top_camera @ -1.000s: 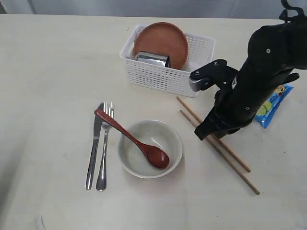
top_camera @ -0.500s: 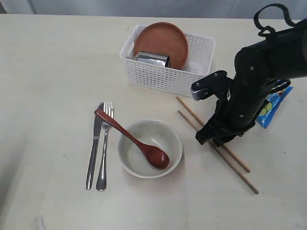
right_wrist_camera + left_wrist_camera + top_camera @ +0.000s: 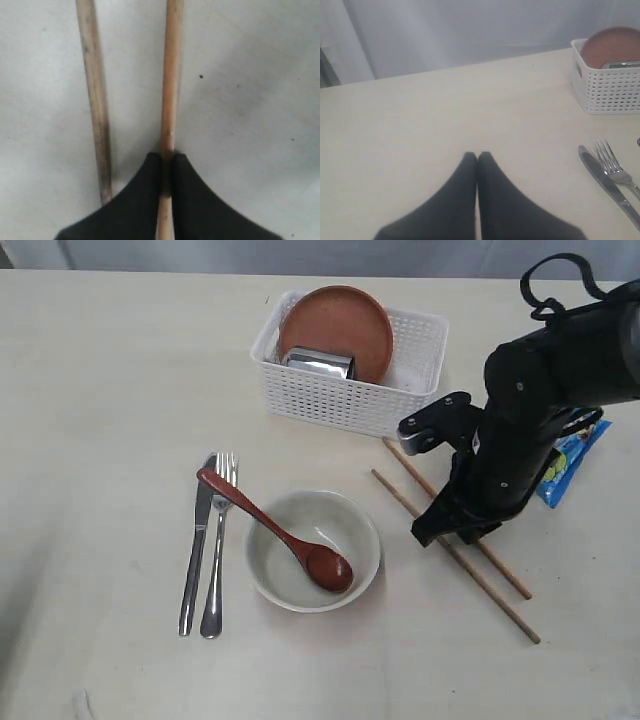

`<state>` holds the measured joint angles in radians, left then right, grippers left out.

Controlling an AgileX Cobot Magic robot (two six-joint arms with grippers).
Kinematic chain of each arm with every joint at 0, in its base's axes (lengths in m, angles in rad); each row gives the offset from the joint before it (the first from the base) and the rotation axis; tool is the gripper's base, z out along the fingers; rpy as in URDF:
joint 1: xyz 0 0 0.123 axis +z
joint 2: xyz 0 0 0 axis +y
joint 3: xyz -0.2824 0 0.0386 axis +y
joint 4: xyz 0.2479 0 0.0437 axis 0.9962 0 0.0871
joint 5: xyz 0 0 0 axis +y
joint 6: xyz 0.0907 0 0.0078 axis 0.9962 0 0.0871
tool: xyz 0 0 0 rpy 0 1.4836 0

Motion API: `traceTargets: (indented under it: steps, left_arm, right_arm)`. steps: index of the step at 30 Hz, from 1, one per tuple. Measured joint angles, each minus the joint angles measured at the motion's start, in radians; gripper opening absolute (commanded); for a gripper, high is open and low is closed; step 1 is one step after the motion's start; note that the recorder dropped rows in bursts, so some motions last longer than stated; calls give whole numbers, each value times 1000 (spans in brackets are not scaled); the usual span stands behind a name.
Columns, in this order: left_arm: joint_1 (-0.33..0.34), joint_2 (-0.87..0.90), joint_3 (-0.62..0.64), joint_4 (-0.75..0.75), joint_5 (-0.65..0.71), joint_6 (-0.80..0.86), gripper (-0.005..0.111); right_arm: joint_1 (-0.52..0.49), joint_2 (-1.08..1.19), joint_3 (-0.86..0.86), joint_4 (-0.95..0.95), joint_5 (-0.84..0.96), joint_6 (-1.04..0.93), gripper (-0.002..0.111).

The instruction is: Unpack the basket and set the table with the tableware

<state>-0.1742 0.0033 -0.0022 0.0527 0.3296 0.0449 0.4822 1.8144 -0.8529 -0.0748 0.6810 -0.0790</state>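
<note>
Two brown chopsticks lie on the table (image 3: pixel 110 390) to the right of the bowl. My right gripper (image 3: pixel 447 530) is low over them and shut on the farther chopstick (image 3: pixel 170 75). The other chopstick (image 3: pixel 95 100) lies free beside it. The off-white bowl (image 3: pixel 275 540) holds the dark red spoon (image 3: pixel 270 525). Left of the bowl, the knife (image 3: pixel 195 550) and fork (image 3: pixel 215 560) lie side by side. The white basket (image 3: pixel 330 400) holds the brown plate (image 3: pixel 335 325) and the steel cup (image 3: pixel 318 363). My left gripper (image 3: pixel 477 156) is shut and empty above bare table.
A blue snack packet (image 3: pixel 565 465) lies on the table just right of my right arm. The basket (image 3: pixel 607 92), knife (image 3: pixel 600 175) and fork (image 3: pixel 612 165) also show at the edge of the left wrist view.
My right gripper opened, then closed on the farther chopstick. That chopstick's far end has shifted a little to the right, widening the gap to the other one.
</note>
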Motion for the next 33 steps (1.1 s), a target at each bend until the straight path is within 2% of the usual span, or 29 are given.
traceTargets:
  steps: [8, 11, 15, 22, 27, 30, 33]
  left_arm:
    - [0, 0, 0, 0, 0, 0, 0]
    - [0, 0, 0, 0, 0, 0, 0]
    - [0, 0, 0, 0, 0, 0, 0]
    - [0, 0, 0, 0, 0, 0, 0]
    - [0, 0, 0, 0, 0, 0, 0]
    - [0, 0, 0, 0, 0, 0, 0]
    - [0, 0, 0, 0, 0, 0, 0]
  right_arm:
    - [0, -173, 2, 27, 109, 0, 0]
    - [0, -251, 2, 148, 155, 0, 0]
    - [0, -358, 77, 437, 148, -62, 0]
    - [3, -429, 183, 719, 137, -98, 0]
    - [102, -431, 221, 912, 86, -150, 0]
    - [201, -426, 222, 1011, -13, -156, 0]
    - [254, -390, 222, 1108, -111, -156, 0]
